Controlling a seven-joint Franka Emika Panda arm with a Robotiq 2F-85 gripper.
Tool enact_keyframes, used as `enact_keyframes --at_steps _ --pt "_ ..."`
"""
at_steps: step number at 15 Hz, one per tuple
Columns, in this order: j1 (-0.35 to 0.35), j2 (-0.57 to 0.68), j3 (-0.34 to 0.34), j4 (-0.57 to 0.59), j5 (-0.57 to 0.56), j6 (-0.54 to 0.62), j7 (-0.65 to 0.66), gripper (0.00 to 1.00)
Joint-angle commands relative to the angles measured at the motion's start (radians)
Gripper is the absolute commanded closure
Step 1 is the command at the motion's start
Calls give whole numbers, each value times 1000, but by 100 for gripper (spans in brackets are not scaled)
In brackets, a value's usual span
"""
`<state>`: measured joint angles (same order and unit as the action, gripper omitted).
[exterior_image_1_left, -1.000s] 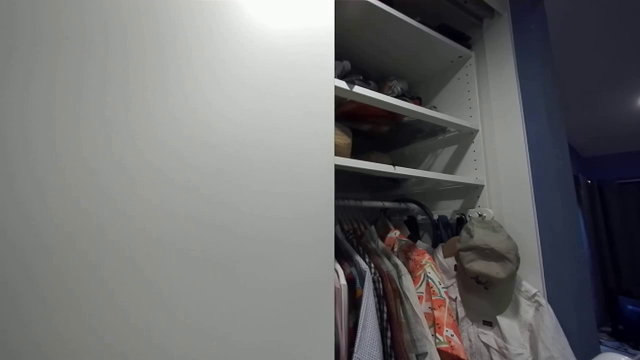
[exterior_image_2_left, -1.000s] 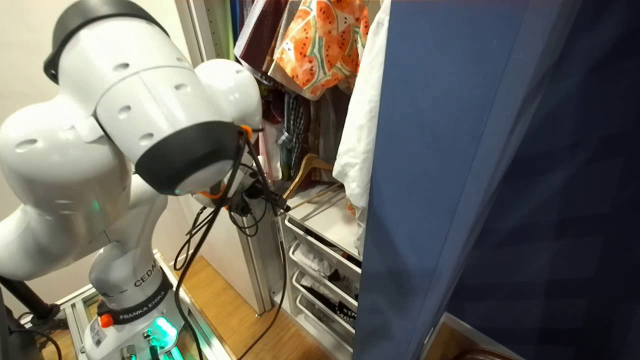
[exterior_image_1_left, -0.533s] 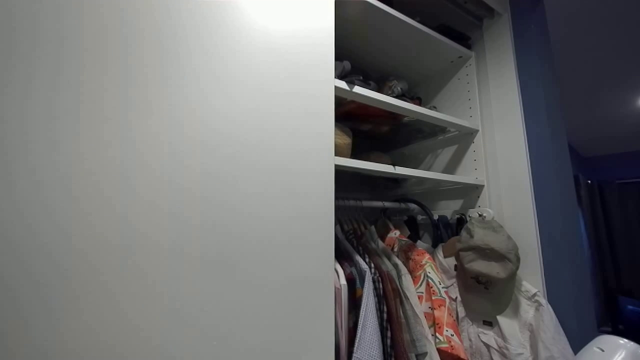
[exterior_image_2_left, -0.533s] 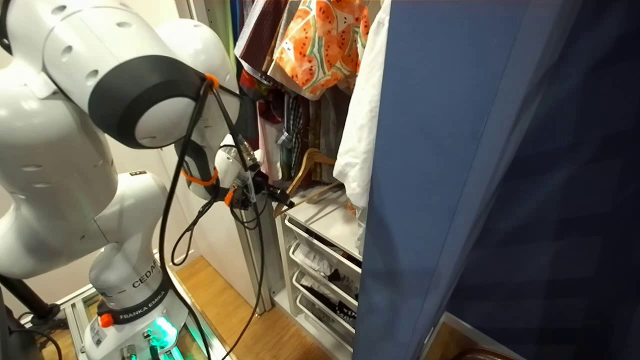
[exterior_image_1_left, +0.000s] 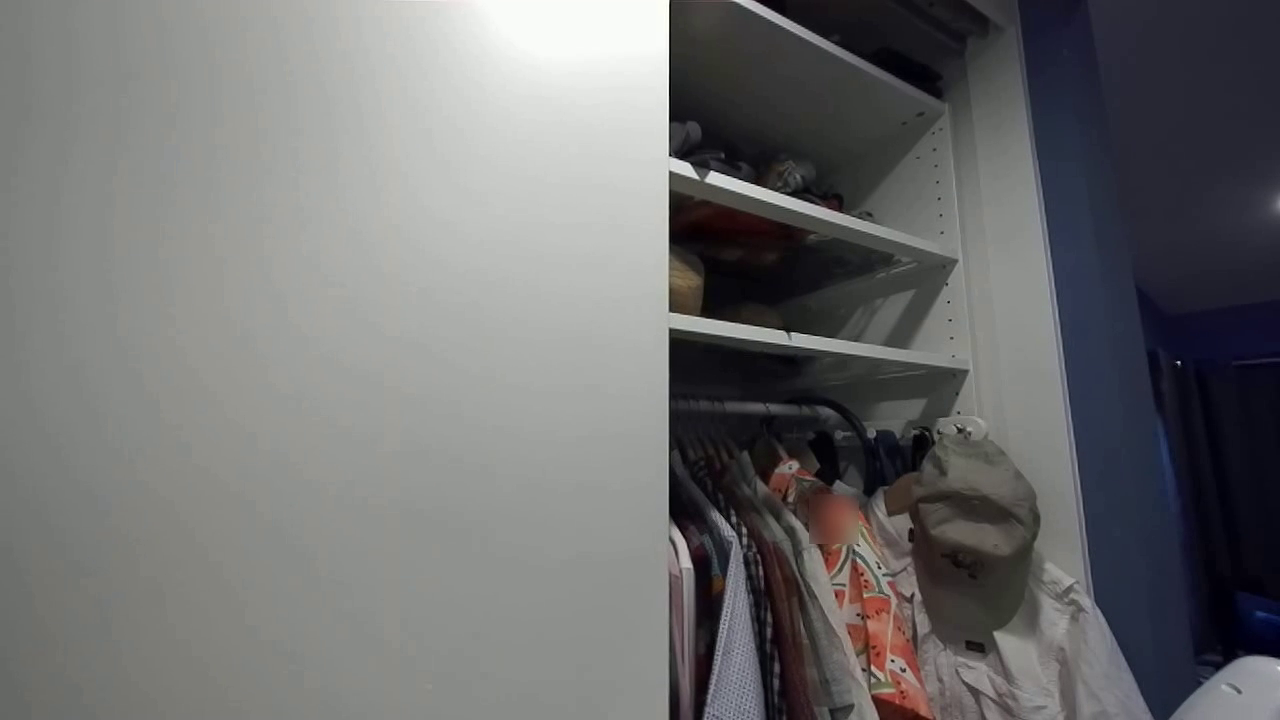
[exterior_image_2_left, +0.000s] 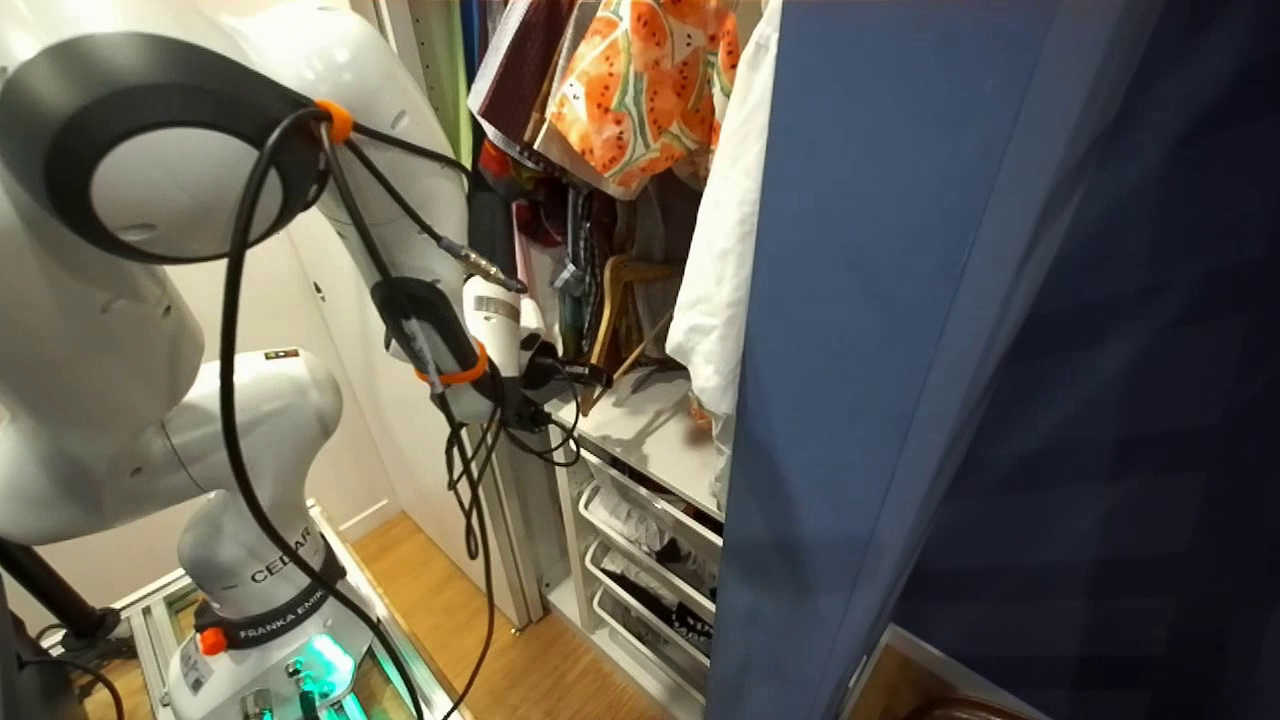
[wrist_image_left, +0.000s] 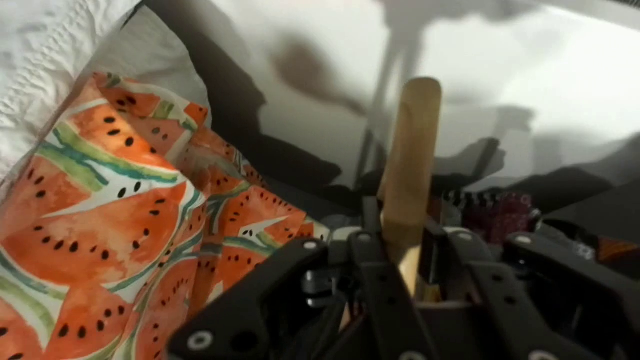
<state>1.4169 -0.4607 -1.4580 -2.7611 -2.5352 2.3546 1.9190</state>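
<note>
Pinching hanger (wrist_image_left: 414, 150) in your gripper (wrist_image_left: 404, 227), fingers (wrist_image_left: 382, 280) closed on it; your arm (exterior_image_2_left: 120, 320) arches high, slopes down, wrist (exterior_image_2_left: 490, 325) near drawer unit (exterior_image_2_left: 660, 457).

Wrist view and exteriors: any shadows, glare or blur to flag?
Wrist view: dark shadows across the white surface, wooden hanger easy to make out. In an exterior view: glare atop the pale panel, closet shelves dimly lit, square blurred patch on the watermelon shirt; green glow on the robot base, also in an exterior view.
</note>
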Motion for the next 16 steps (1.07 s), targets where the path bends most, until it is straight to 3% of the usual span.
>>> enact_keyframes --at_steps 1,8,10,11,12,16 --pt "-127 31 186 0 -2 -30 164 96" --pt "-288 80 528 1 29 -127 341 96" --pt "-371 122 584 1 34 -67 385 96" --pt "-357 114 555 0 8 -49 366 96" --pt "-442 144 665 0 24 -26 385 96" --pt "-637 149 852 -1 24 -11 441 96"
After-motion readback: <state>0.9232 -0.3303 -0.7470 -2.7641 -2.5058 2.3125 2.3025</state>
